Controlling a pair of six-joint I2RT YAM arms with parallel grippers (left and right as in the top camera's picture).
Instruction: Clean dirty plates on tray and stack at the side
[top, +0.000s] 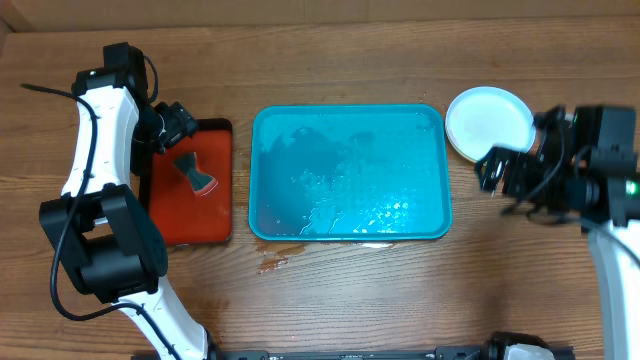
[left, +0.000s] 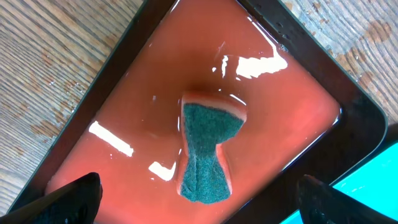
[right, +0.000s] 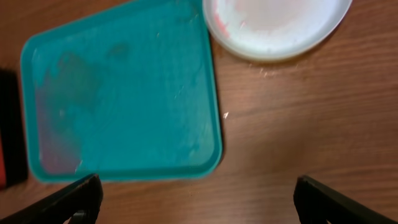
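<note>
Beside the tray (top: 348, 172) on the counter (top: 400, 300), the plates (right: 273, 22) show a reddish rim trace; left hand (left: 202, 202) and right hand (right: 202, 202) gape empty, so advise grasping the sponge (left: 208, 155) squarely, mid-body.

You get the plate (right: 273, 22) cut off by the top edge of the blurred right wrist view, so you cannot tell whether others lie beneath it. In your left wrist view the red tray (left: 124, 93) runs past the frame, and only a corner of the turquoise tray (left: 382, 168) shows.
</note>
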